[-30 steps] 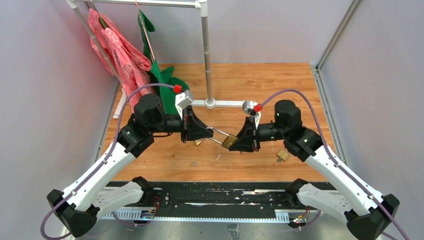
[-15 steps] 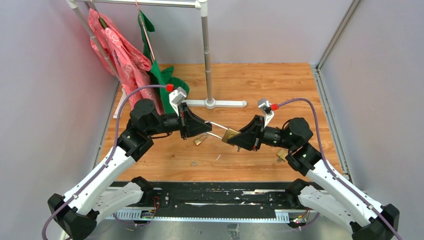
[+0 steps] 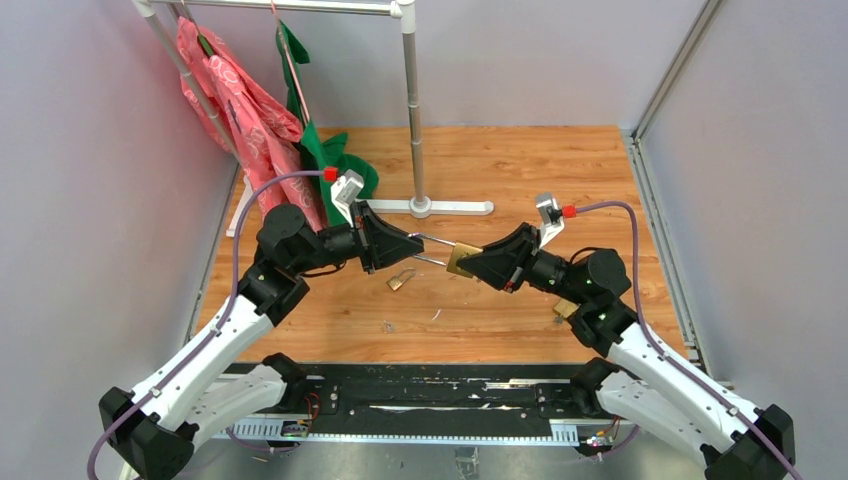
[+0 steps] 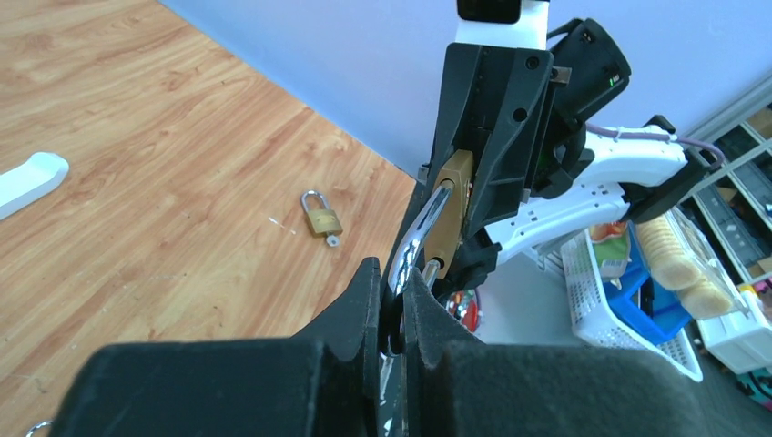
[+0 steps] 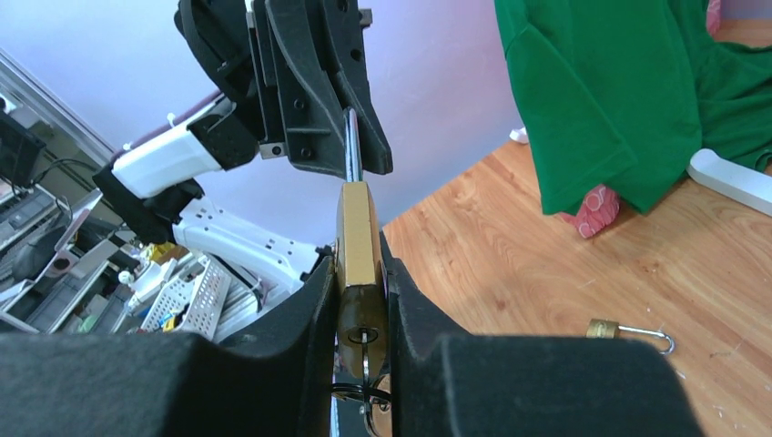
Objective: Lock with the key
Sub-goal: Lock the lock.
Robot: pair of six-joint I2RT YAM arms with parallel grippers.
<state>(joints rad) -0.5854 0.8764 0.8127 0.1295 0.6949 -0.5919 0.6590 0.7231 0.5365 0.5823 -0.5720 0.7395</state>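
A brass padlock (image 3: pixel 460 259) hangs in the air between my two arms, over the middle of the wooden table. My right gripper (image 5: pixel 358 266) is shut on its brass body (image 5: pixel 355 228). The key (image 5: pixel 363 339) sits in the keyhole on the lock's end face, between my right fingers, with a ring hanging from it. My left gripper (image 4: pixel 391 278) is shut on the chrome shackle (image 4: pixel 414 238), which runs from its fingertips into the lock body (image 4: pixel 452 214). In the top view my left gripper (image 3: pixel 415 241) and right gripper (image 3: pixel 472 263) face each other along the lock.
A small padlock (image 3: pixel 402 279) with its shackle open lies on the table under the held lock. Another brass lock (image 3: pixel 566 309) lies by my right arm. A clothes rack pole (image 3: pixel 412 110) stands behind, with pink (image 3: pixel 235 100) and green (image 3: pixel 330 160) garments hanging at the left.
Both grippers have carried the padlock a little farther from the bases. My right wrist has swung back to the right and tilted, and my left wrist has tilted too. Both grips have held.
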